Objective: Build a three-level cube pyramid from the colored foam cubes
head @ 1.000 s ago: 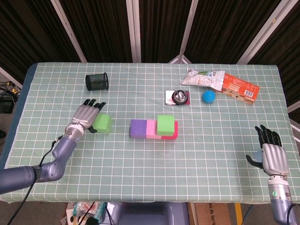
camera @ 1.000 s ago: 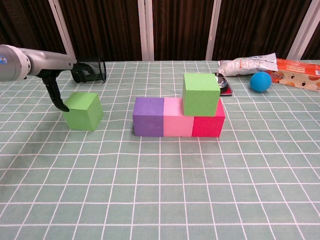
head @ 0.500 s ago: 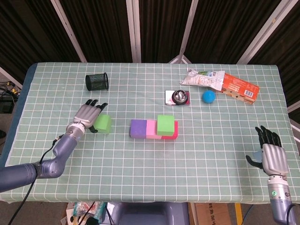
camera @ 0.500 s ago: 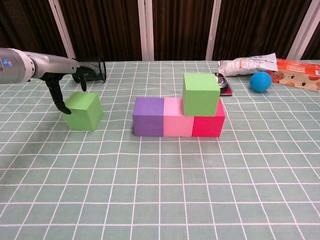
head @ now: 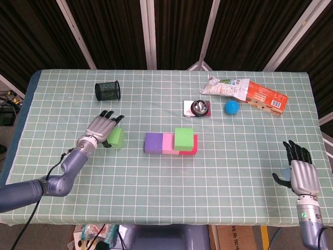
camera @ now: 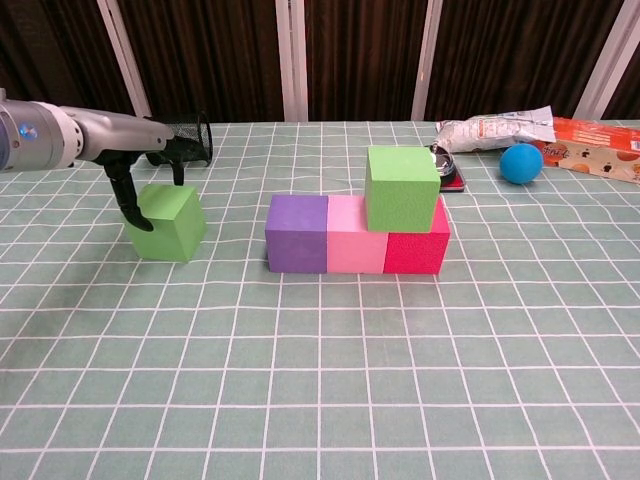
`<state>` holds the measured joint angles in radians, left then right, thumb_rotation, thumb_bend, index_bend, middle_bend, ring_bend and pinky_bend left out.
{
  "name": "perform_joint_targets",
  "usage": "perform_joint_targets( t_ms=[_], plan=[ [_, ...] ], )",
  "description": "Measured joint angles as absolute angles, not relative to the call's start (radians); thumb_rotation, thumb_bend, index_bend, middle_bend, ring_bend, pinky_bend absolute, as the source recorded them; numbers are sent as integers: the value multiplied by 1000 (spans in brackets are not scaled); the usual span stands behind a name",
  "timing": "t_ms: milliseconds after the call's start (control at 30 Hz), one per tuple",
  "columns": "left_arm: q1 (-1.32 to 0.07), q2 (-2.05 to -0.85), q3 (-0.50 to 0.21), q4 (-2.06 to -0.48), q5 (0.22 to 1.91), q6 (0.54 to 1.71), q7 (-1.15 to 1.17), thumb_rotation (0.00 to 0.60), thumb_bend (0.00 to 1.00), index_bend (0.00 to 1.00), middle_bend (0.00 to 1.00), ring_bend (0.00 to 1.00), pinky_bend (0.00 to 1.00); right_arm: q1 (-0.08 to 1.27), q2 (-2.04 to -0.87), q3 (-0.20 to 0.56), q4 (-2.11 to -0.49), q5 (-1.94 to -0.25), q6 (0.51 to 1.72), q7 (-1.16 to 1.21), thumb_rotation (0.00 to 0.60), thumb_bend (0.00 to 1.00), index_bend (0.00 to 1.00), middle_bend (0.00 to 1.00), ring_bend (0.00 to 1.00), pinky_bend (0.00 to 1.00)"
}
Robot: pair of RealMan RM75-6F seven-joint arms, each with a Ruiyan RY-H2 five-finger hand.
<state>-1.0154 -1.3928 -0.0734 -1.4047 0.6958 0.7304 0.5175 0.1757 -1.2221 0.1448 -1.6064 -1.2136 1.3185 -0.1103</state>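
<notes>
The right robot hand (head: pixel 300 171) rests nearest, at the tabletop (head: pixel 223 177) edge, fingers spread, holding nothing. Farther in, the left robot hand (head: pixel 100 127) has its fingers draped over a loose green cube (head: pixel 115 137), thumb against its side. Beside it, another green cube (head: pixel 183 138) sits on the purple-pink-red row (head: pixel 162 144).

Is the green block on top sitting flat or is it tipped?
Flat. The upper green cube rests level on the pink cube and red cube, straddling them.
</notes>
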Motion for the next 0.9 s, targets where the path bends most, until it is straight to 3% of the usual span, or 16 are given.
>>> perform_joint_targets(
  t_ms=[300,600,900],
  plan=[
    [-1005,-1396,-67,-1393,730,723,478,600,261,10,386,47,14,175,-1222,147,-1608,-1209,1316,-108,600,253,0,0,0,0],
    [-996,-1380,-64,-1425,717,743,472,600,263,18,379,47,14,173,-1221,149,-1610,-1207,1314,-104,600,253,0,0,0,0],
    [-1001,-1314,-81,-1558,683,801,496,600,263,22,388,47,14,174,-1219,149,-1616,-1205,1308,-98,600,253,0,0,0,0]
  ],
)
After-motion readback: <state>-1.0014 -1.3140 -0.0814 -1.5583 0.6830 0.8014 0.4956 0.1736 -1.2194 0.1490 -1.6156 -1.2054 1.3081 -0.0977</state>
